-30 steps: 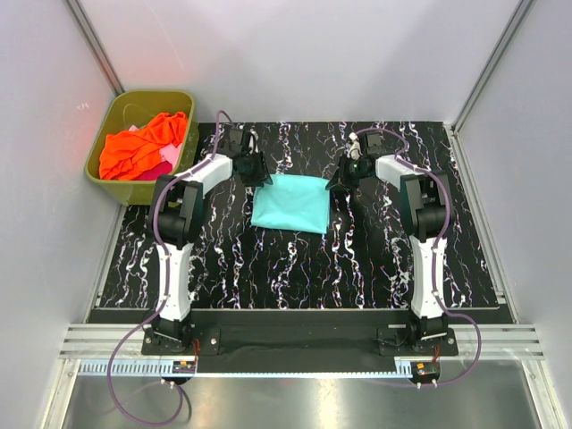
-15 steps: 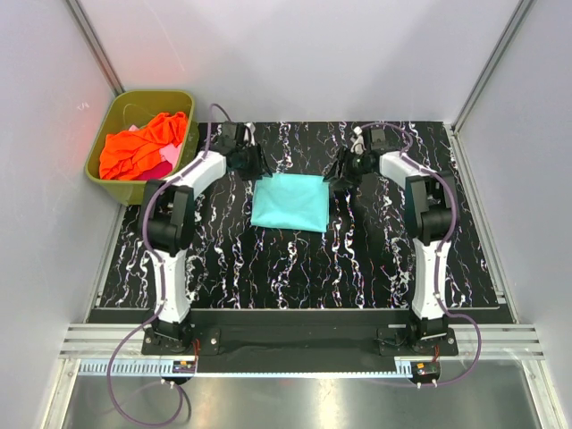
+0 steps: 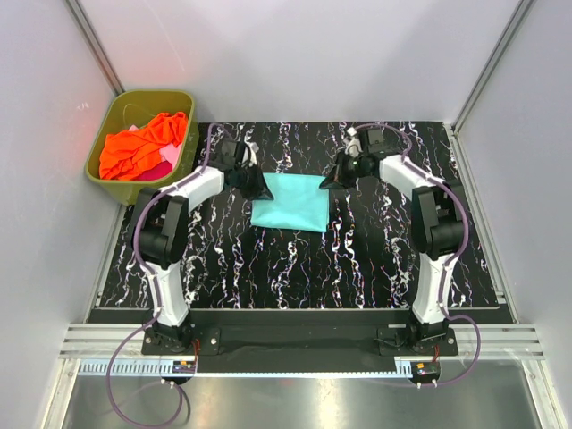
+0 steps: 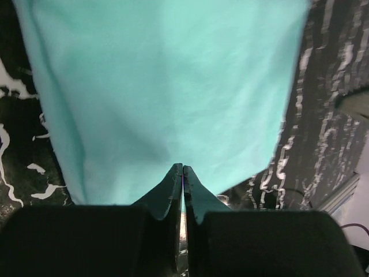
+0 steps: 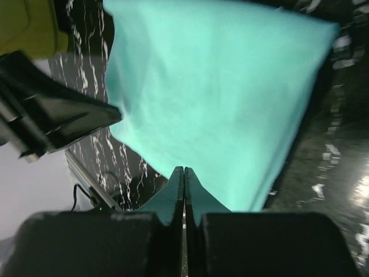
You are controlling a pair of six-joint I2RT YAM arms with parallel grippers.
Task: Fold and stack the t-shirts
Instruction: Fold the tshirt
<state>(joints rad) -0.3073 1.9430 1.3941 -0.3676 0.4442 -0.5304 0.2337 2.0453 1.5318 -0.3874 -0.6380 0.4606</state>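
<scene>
A teal t-shirt (image 3: 290, 206) lies folded into a rough square in the middle of the black marbled mat. My left gripper (image 3: 264, 190) points at the middle of its left side and my right gripper (image 3: 326, 180) at its far right corner. In the left wrist view the left gripper (image 4: 183, 166) is shut, tips together just over the teal cloth (image 4: 167, 86). The right gripper (image 5: 184, 168) is shut the same way above the shirt (image 5: 213, 98). No cloth shows between either pair of jaws. An orange t-shirt (image 3: 143, 143) and a pink one (image 3: 165, 163) lie crumpled in the tub.
The olive-green tub (image 3: 105, 170) stands off the mat's far left corner. Grey walls close in the left, right and back. The mat (image 3: 295, 268) ends at a metal rail near the arm bases. The left arm's gripper body (image 5: 52, 121) shows in the right wrist view.
Both grippers have gone from open to shut and lifted their tips up from the teal shirt's far corners. The shirt has not moved.
</scene>
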